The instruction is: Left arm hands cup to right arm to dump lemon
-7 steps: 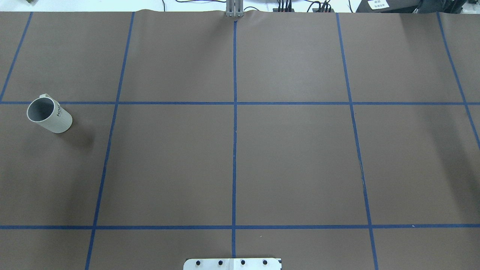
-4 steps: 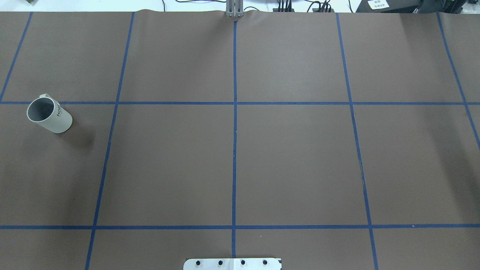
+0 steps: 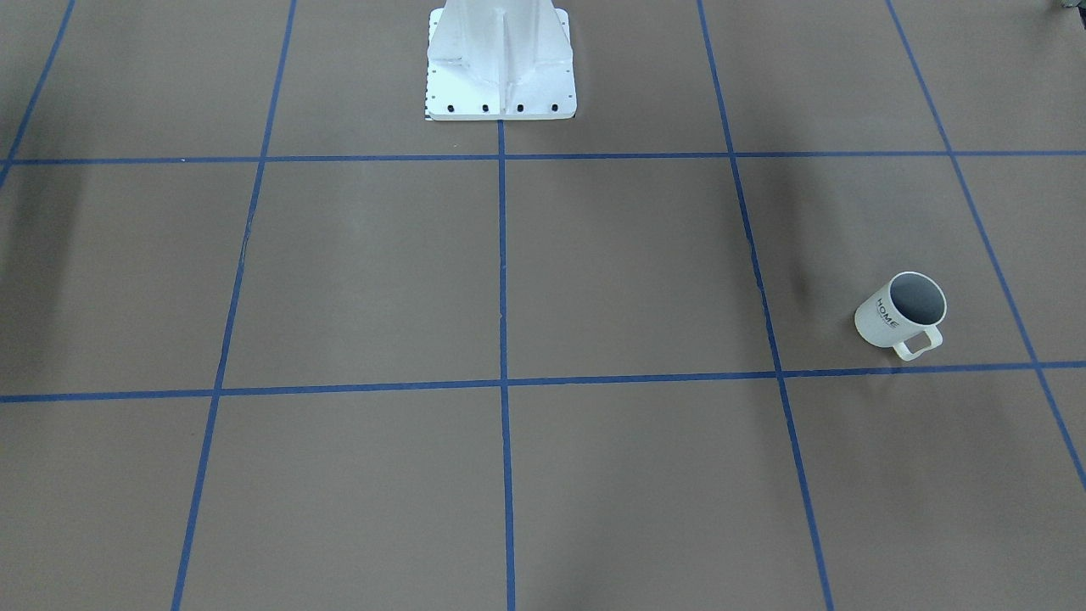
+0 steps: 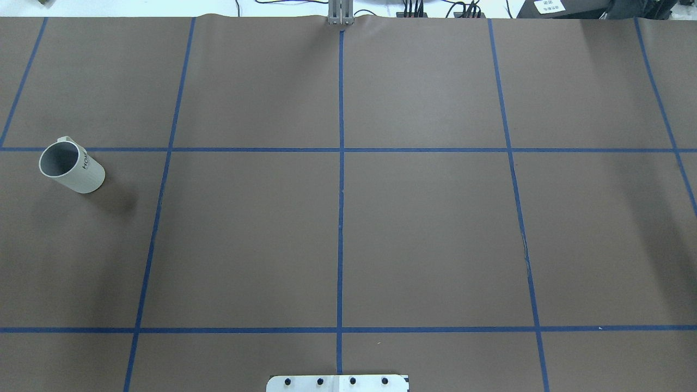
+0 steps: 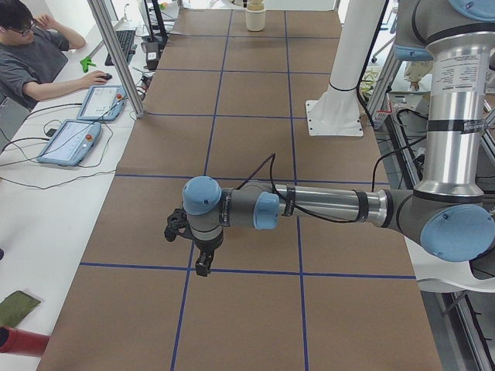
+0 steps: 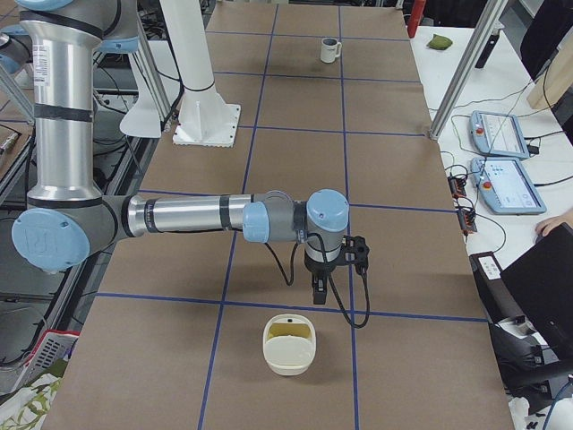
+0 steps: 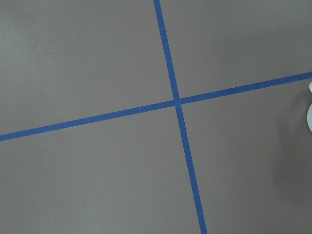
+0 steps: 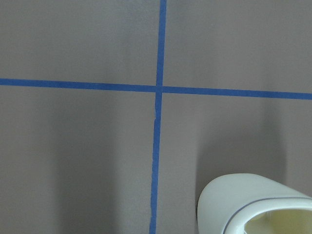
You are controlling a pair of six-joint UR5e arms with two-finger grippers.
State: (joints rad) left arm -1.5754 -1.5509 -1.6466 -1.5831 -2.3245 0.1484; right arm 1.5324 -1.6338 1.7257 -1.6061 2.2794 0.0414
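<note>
The white ribbed cup (image 4: 71, 166) with "HOME" lettering stands upright at the table's left, its handle toward the far side. It also shows in the front-facing view (image 3: 901, 314) and, far off, in the exterior right view (image 6: 330, 50). Its inside looks grey; no lemon shows. The left gripper (image 5: 203, 267) appears only in the exterior left view, pointing down above a tape crossing; I cannot tell whether it is open or shut. The right gripper (image 6: 318, 297) appears only in the exterior right view, hanging above the table; its state is also unclear.
A cream bowl (image 6: 288, 345) sits on the table just in front of the right gripper; it also shows in the right wrist view (image 8: 253, 207). The white robot pedestal (image 3: 501, 59) stands at the middle of the table's near edge. Operators and tablets (image 5: 77, 131) are beside the table.
</note>
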